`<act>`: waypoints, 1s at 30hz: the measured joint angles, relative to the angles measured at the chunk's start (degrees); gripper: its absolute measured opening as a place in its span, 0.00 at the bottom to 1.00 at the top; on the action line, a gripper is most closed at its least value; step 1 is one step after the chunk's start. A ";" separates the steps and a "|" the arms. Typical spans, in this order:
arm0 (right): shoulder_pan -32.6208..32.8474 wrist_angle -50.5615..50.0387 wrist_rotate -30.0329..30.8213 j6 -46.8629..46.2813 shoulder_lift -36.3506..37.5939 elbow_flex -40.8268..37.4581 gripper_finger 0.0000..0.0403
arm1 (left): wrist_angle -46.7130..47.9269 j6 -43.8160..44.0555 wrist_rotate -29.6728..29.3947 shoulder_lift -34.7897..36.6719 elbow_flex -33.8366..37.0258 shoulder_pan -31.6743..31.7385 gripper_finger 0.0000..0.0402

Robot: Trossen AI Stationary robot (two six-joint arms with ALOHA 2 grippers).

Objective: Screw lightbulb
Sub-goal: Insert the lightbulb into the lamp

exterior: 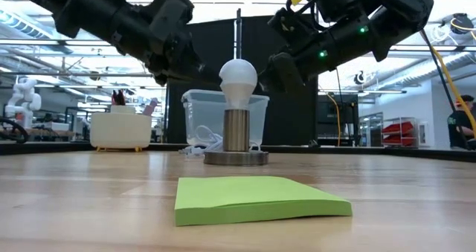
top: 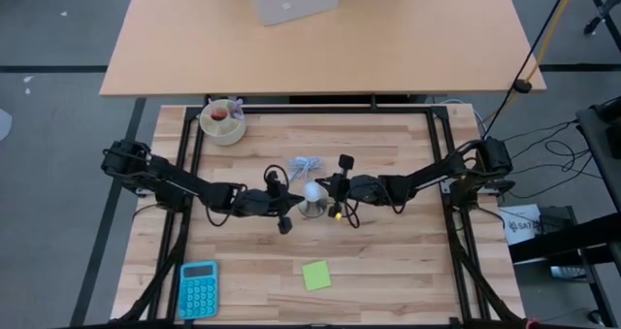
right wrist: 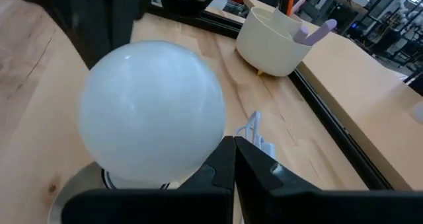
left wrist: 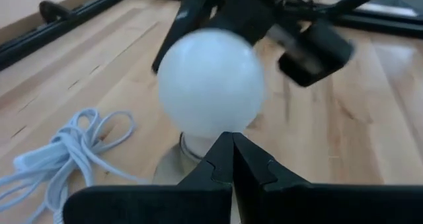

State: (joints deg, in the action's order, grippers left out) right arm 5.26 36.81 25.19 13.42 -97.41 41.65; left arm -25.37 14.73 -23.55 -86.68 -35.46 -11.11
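The left gripper (top: 287,205) is hanging just beside the lightbulb (top: 312,192) on the bulb's left, with its two fingers pressed together and pinching nothing; the left wrist view shows the closed fingertips (left wrist: 232,159) meeting in a point just short of the globe, apart from it or at most grazing it. The right gripper (top: 333,192) is mirroring this on the bulb's right side, its fingers likewise pressed together and empty. In the right wrist view the joined tips are sitting close under the globe's curve; contact cannot be confirmed.

The lightbulb is standing upright in the socket (exterior: 236,139), globe uppermost, its narrow base hidden inside the metal sleeve. The socket disc is resting flat on the wooden table (top: 388,261), near the table's middle, with the coiled white cable (top: 306,165) lying just behind it.

Judging from this arrangement, the bulb is already seated, and either the screwing step is complete or a further turn is pending. If more tightening is required, one gripper must spread its fingers wide enough to span the globe, close on it gently, and rotate about the vertical axis while the disc is being kept from spinning.

A green sticky-note pad (top: 315,275), a blue calculator (top: 198,290) and a cream bowl (top: 223,121) are lying well apart from the work.
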 joint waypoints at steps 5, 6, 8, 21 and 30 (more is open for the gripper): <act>0.89 -0.96 0.64 -0.75 0.11 0.00 0.00 | 0.56 1.87 -0.67 -0.54 0.09 1.65 0.00; 1.17 -1.27 1.42 -0.76 0.11 0.00 0.00 | 0.65 2.47 -1.70 -0.54 0.09 1.82 0.00; 1.80 -2.52 2.81 -0.75 0.11 0.00 0.00 | 0.87 3.05 -4.54 -0.54 0.11 2.18 0.00; 5.45 -7.00 3.01 -3.20 -0.04 0.00 0.00 | 2.49 5.15 -10.84 -0.52 0.00 1.77 0.00; 5.44 -8.50 6.27 -3.70 -0.02 0.00 0.00 | 2.67 4.89 -10.56 -0.39 0.00 1.17 0.00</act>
State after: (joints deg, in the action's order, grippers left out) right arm 10.70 28.30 31.46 9.72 -97.43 41.65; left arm -22.71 19.62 -34.11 -87.07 -35.46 -9.93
